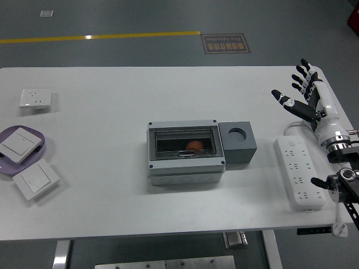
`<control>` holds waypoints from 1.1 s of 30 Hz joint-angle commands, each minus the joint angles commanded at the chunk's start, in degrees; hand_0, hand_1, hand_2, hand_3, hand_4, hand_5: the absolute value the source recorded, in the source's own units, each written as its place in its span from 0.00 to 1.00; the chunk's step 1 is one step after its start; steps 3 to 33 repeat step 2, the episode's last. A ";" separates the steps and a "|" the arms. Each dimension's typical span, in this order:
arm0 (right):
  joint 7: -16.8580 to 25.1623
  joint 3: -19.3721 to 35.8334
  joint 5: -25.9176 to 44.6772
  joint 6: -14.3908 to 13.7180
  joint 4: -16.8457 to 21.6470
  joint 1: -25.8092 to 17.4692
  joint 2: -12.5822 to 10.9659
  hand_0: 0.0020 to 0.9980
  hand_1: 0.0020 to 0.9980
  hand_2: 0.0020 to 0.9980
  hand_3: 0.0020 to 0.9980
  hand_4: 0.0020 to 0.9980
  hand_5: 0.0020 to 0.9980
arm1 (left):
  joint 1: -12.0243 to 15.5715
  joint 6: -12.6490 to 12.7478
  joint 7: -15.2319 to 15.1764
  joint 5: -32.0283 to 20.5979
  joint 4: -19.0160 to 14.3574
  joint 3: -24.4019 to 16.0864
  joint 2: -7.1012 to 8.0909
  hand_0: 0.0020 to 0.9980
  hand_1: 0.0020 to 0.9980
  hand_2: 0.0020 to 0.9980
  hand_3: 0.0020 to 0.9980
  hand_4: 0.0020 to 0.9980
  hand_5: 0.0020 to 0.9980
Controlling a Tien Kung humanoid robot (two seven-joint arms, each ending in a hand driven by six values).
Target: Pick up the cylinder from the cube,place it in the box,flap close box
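1. The box (185, 155) sits mid-table, the cube (238, 144) touching its right side.
2. The cylinder (194, 146) lies in the box.
3. The power strip (298, 172) lies right of the cube.

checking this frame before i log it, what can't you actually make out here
- Orange object in the box, head view: only partly seen through the tinted flap, so its shape is unclear.
- Cube: the bottom of its round hole is in shadow.
- Right hand: its arm is cut off by the right edge.
- Floor sign: print too small to read.
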 joint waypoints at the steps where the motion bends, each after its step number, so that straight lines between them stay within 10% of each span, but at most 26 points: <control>1: 0.28 0.09 0.36 -0.01 0.00 -0.03 0.01 0.92 0.92 1.00 1.00 0.96 0.39 | 0.00 0.00 -0.01 -0.03 0.01 0.04 0.00 0.62 0.63 0.62 0.64 0.70 0.16; 33: 0.52 0.17 0.69 -0.01 0.00 -0.06 0.02 0.92 0.92 1.00 1.00 0.96 0.39 | 0.00 0.00 -0.01 -0.06 0.02 0.07 0.00 0.62 0.63 0.62 0.64 0.70 0.16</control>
